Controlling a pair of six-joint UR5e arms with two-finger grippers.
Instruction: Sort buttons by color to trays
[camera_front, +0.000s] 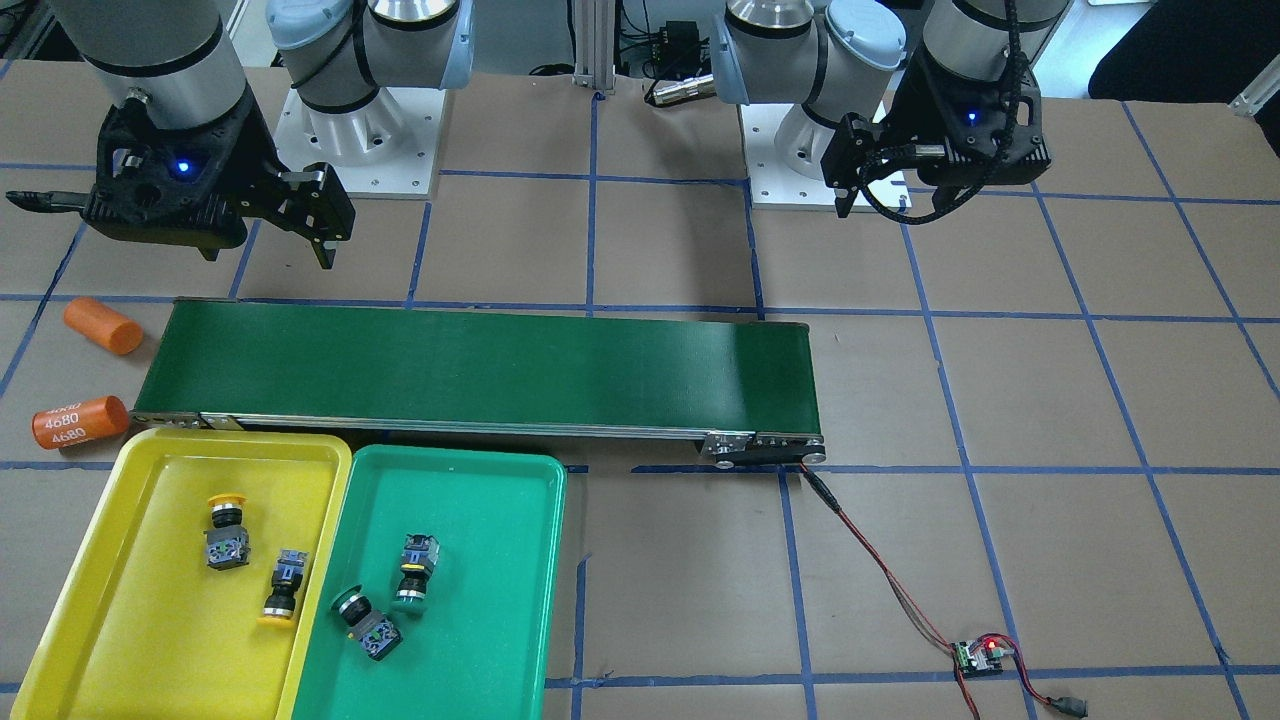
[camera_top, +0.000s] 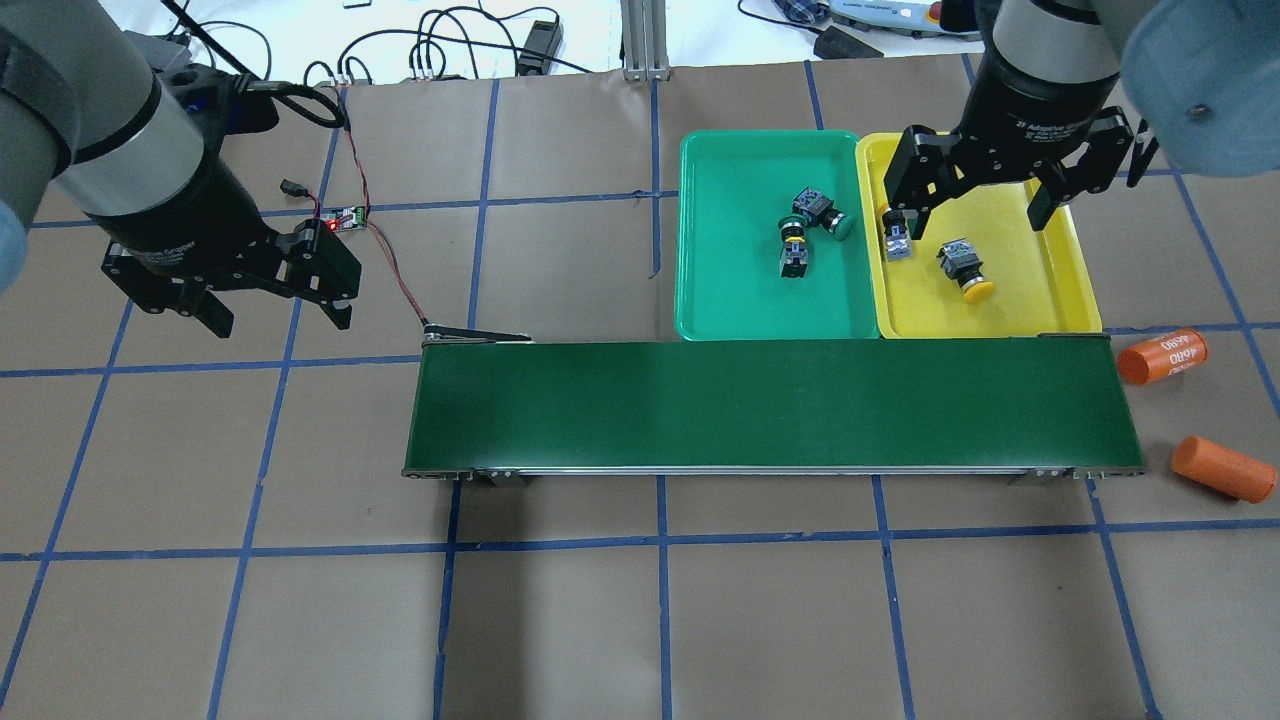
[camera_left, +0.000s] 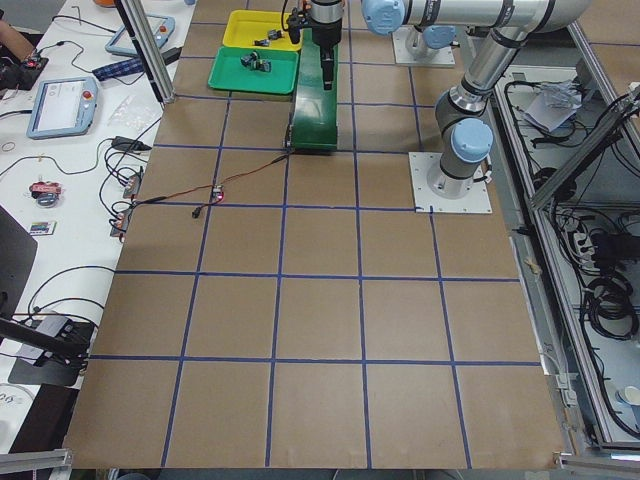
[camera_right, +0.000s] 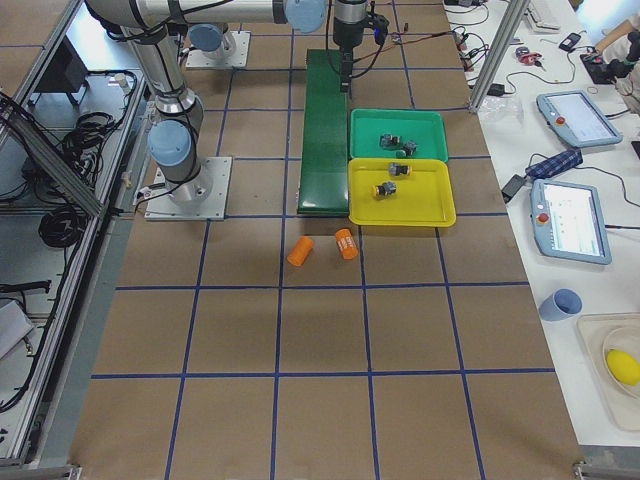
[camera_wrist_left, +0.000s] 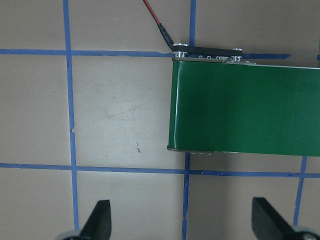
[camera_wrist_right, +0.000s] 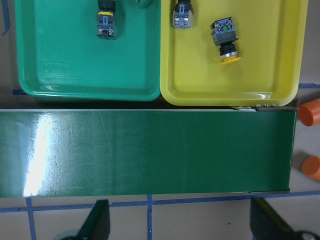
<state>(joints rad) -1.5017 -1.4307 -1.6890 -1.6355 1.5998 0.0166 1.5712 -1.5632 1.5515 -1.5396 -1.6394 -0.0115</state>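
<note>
A: Claw check: right claw (camera_top: 968, 213) is spread wide with nothing in it, raised off the counter (camera_top: 620, 620) near the trays' end of the belt (camera_top: 770, 405).
B: And left claw (camera_top: 281, 322)?
A: Same. Fingers wide apart, empty, up over bare counter just past the belt's other end.
B: Buttons?
A: All four are in trays. One green button (camera_front: 366, 622) and another green button (camera_front: 414, 565) lie on their sides in the green tray (camera_top: 740, 295), caps close together. Can't tell if they touch.
B: Yellows?
A: One yellow button (camera_front: 226, 535) and another yellow button (camera_front: 283, 585) are in the yellow tray (camera_top: 1040, 295), also on their sides, apart, caps pointing opposite ways. In the overhead view a right claw finger covers part of one.
B: Trays?
A: Side by side, long edges touching, both tight against the belt's far side from the robot.
B: Extras?
A: Two on the counter off that belt end: a plain cylinder (camera_top: 1222, 468), and a 4680 cylinder (camera_top: 1160, 355) beside the yellow tray's corner. There's also a small board (camera_top: 343, 218) with a red light, wired to the belt's left end.
</note>
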